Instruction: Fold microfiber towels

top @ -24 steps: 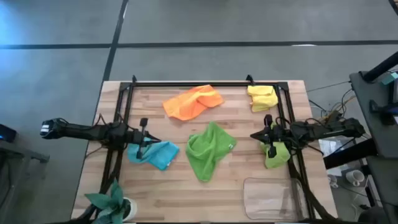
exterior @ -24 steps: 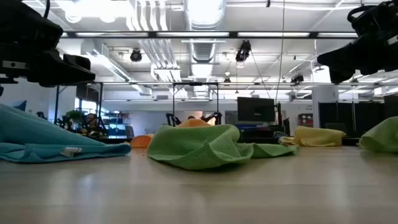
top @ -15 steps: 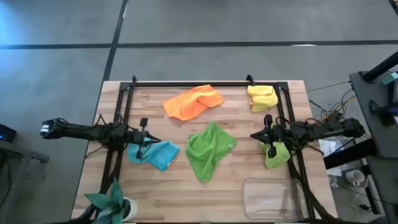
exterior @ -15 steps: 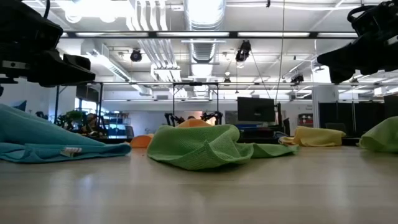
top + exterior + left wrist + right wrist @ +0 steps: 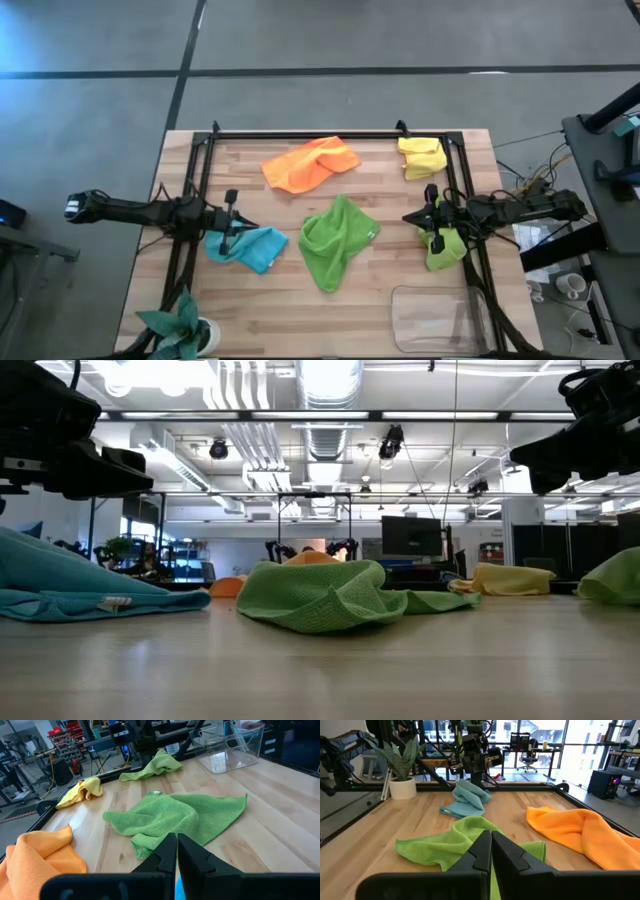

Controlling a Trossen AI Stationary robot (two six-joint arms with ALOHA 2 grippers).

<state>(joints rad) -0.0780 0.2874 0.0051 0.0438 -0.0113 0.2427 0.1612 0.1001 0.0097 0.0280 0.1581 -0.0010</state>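
Note:
Five microfiber towels lie crumpled on the wooden table: orange (image 5: 310, 163) at the far middle, yellow (image 5: 422, 157) at the far right, green (image 5: 337, 240) in the centre, light blue (image 5: 248, 246) at the left, yellow-green (image 5: 445, 248) at the right. My left gripper (image 5: 248, 226) hangs shut above the light blue towel and points toward the green one (image 5: 175, 817). My right gripper (image 5: 406, 217) hangs shut above the yellow-green towel and points toward the green towel (image 5: 465, 840). Both are raised clear of the table.
A clear plastic tray (image 5: 435, 315) stands at the near right corner. A small leafy plant (image 5: 180, 325) in a white pot stands at the near left corner. Black frame rails (image 5: 300, 135) run along the far edge and down both sides.

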